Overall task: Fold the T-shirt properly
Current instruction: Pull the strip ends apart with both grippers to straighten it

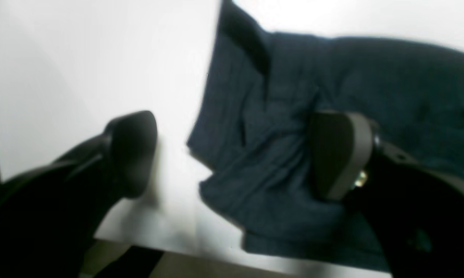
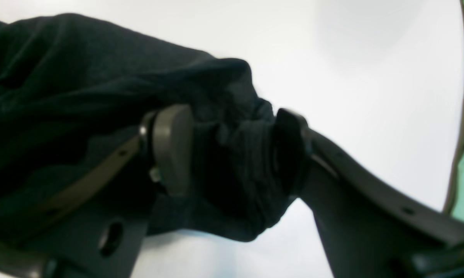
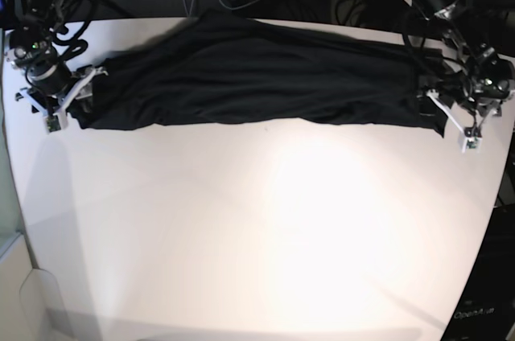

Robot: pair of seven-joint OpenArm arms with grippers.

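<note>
Bare white table point(image 3: 265, 228) fills the near half of the base view. Beyond it the T-shirt point(image 3: 249, 76), plain black and creased, lies stretched in a long band from 9 to 3 o'clock. At 9 o'clock the right gripper point(image 2: 232, 150) hovers part open over a bunched fabric end. At 3 o'clock the left gripper point(image 1: 232, 154) is spread wide, one finger point(image 1: 338, 154) over cloth, the other over table.

- The T-shirt point(image 3: 249, 76) is thin, soft, matt black cloth, wrinkled and finely ribbed up close.
- The table point(image 3: 265, 228) is smooth white, with a soft sheen under the light.
- The right gripper point(image 2: 232, 150) has matt grey pads point(image 2: 172, 148) that look like plastic or rubber.
- The left gripper point(image 1: 232, 154) has the same dull dark finish.
</note>
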